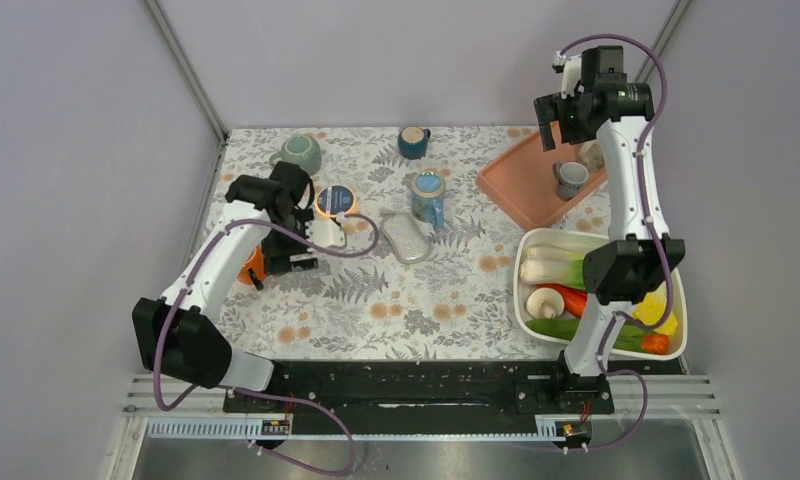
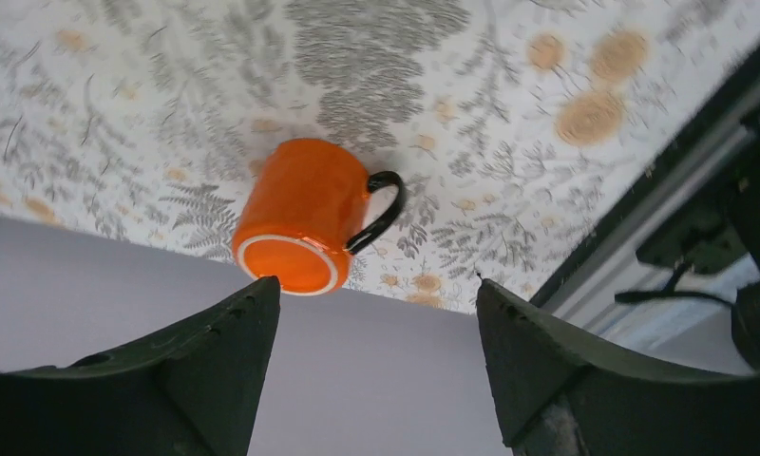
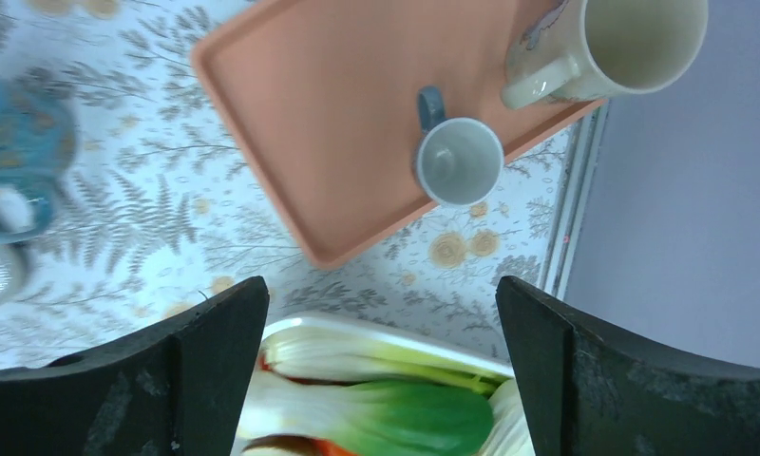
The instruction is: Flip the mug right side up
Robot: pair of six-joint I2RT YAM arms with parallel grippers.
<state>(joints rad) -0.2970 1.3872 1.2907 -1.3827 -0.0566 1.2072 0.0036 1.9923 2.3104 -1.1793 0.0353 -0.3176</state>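
An orange mug (image 2: 310, 214) with a black handle stands upside down on the flowered tablecloth, close to the left wall, its white-ringed base facing my left wrist camera. In the top view only an orange sliver of the mug (image 1: 249, 268) shows beside the left arm. My left gripper (image 2: 376, 285) is open and empty, its fingers apart just short of the mug; it also shows in the top view (image 1: 279, 266). My right gripper (image 1: 550, 128) is open and empty, held high over the pink tray; the right wrist view (image 3: 381, 285) shows it too.
A pink tray (image 1: 516, 180) holds a grey-blue mug (image 1: 570, 178) and a cream mug (image 3: 604, 43). A white dish (image 1: 524, 300) holds vegetables. A green mug (image 1: 298, 153), dark blue mug (image 1: 412, 141), teal mug (image 1: 428, 196), blue-topped tin (image 1: 326, 233) and silver pouch (image 1: 406, 238) stand mid-table.
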